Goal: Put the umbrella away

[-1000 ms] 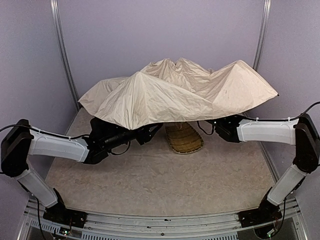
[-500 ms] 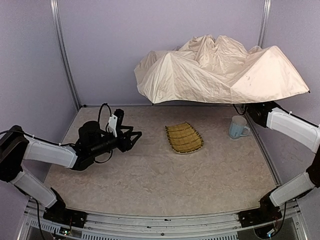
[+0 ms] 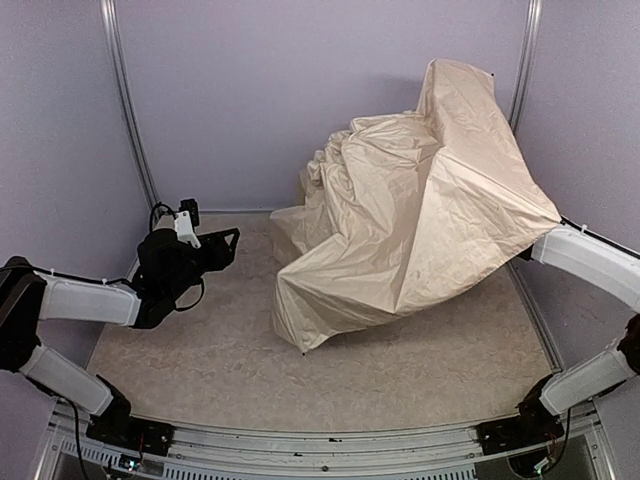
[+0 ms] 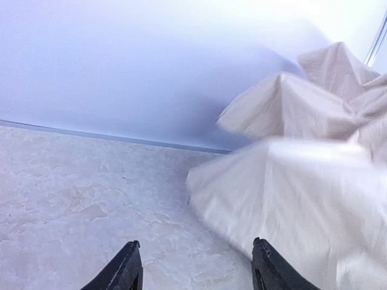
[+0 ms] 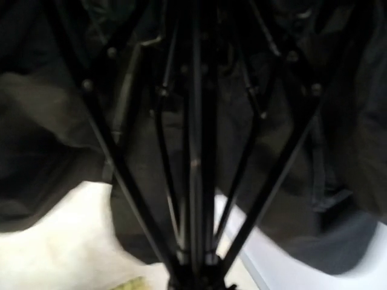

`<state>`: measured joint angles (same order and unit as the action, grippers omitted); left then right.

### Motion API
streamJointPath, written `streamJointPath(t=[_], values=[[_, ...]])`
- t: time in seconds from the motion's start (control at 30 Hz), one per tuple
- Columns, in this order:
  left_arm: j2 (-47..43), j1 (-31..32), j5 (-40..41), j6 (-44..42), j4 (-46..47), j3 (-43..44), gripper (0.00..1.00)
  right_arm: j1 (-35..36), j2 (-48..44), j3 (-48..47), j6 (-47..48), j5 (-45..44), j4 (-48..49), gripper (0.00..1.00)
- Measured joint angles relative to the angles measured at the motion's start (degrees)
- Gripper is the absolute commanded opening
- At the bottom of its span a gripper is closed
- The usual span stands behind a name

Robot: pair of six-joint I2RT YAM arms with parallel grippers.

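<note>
The umbrella (image 3: 410, 225) has slumped, right of the left claw (image 3: 226, 241).

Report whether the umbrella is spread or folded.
Partly collapsed: the umbrella sags in loose folds down to the table, canopy not stretched taut.

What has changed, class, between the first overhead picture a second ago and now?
The umbrella swung right, then tipped down; its canopy now slumps onto the table. The left gripper came out from under it and drew back left, open. The right arm stays beneath the canopy.
</note>
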<state>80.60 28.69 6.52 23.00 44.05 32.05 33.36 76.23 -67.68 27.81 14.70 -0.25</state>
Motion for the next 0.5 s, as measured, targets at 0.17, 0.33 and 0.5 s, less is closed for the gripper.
streamJointPath(t=[0.17,0.33,0.5], values=[[-1.11,0.0,0.02,0.35,-0.59,-0.09,0.63,9.4,4.44,-0.26,10.71,-4.31,-2.97,0.0],[-4.55,-0.07,0.42,0.11,-1.79,-1.05,0.65,16.57,13.94,-2.89,16.15,-9.05,-5.33,0.0],[-5.92,-0.48,0.37,-0.33,-2.97,-1.66,0.67,23.1,24.96,-6.19,19.12,-13.51,-7.89,0.0]])
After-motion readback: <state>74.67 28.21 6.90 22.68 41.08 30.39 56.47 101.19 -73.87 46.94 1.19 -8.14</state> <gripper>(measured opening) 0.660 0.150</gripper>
